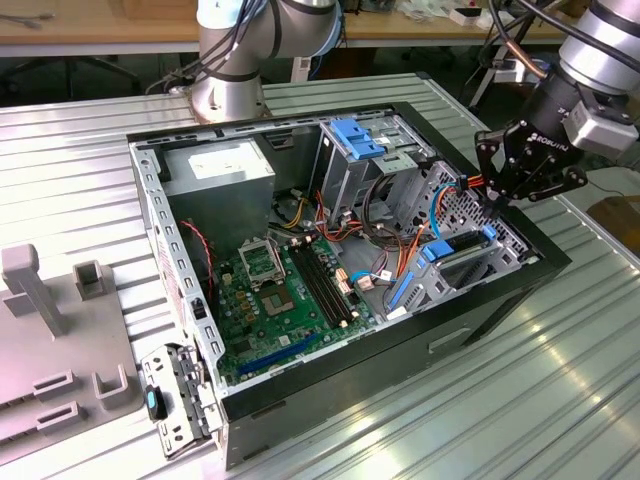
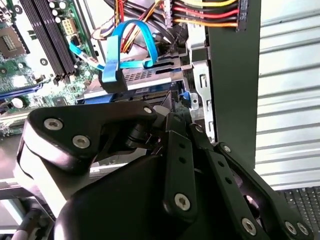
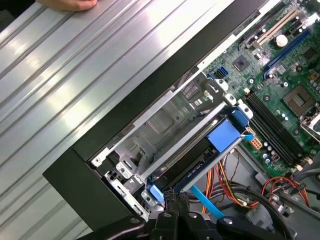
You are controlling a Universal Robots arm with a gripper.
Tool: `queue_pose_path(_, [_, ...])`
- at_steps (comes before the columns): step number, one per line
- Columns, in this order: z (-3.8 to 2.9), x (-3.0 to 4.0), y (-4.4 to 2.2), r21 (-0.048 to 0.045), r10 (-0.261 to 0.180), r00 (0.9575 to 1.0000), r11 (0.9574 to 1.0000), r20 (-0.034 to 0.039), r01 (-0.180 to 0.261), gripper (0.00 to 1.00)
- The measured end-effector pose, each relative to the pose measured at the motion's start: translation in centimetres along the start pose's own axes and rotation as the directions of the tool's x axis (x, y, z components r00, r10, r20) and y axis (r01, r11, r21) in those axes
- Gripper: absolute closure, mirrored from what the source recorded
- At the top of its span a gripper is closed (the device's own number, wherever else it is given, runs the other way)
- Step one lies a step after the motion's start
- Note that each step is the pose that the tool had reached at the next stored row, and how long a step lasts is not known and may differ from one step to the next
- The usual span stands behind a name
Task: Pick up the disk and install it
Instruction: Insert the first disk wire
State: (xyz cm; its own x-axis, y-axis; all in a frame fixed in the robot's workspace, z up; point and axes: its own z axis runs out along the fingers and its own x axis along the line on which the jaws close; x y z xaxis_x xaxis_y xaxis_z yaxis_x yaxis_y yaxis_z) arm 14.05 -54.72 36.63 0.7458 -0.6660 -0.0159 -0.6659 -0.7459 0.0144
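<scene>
The disk [image 1: 462,252] stands on edge in a bay of the metal drive cage [image 1: 455,205] at the exterior view's right side of the open computer case. Light-blue rails run along its sides. In the first wrist view the disk [image 3: 192,165] shows as a dark slab under the cage's silver plate, with a blue tab at one end. The second wrist view shows the disk's [image 2: 145,75] meshed face beside a looped blue cable. My gripper [image 1: 497,195] hangs over the case's outer wall at the disk's outward end. Its fingers are drawn together at the tips in both wrist views [image 3: 175,197] [image 2: 172,117].
The case holds a green motherboard [image 1: 275,290], a grey power-supply box [image 1: 220,165] and a blue bracket [image 1: 355,135] on the upper cage. Bundled orange and yellow cables [image 1: 400,235] run beside the bay. Grey fixtures [image 1: 40,290] stand on the ribbed table. A hand [image 3: 70,4] rests on the table.
</scene>
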Motion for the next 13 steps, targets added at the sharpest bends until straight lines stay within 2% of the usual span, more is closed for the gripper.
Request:
queue_pose_path(2, [0.0,-0.05,-0.28,0.0001,-0.005,1.0,1.0,0.0,0.005,0.89])
queue_pose_path(5, [0.0,-0.55,-0.92,-0.0001,-0.014,0.9999,0.9999,-0.0001,0.014,0.89])
queue_pose_path(6, [0.0,-0.8,-1.22,-0.0003,-0.022,0.9998,0.9998,-0.0003,0.022,0.89])
queue_pose_path(8, [0.0,-0.81,-1.24,-0.0009,-0.057,0.9984,0.9984,-0.0007,0.057,0.89])
queue_pose_path(9, [0.0,-0.82,-1.25,-0.0014,-0.091,0.9959,0.9959,-0.0011,0.091,0.89])
queue_pose_path(11, [0.0,-0.82,-1.25,-0.0021,-0.128,0.9918,0.9918,-0.0017,0.128,0.89])
queue_pose_path(12, [0.0,-0.82,-1.26,-0.0026,-0.157,0.9876,0.9876,-0.002,0.157,0.89])
queue_pose_path(13, [-0.01,-0.85,-1.33,-0.0028,-0.163,0.9866,0.9866,-0.0021,0.163,0.89])
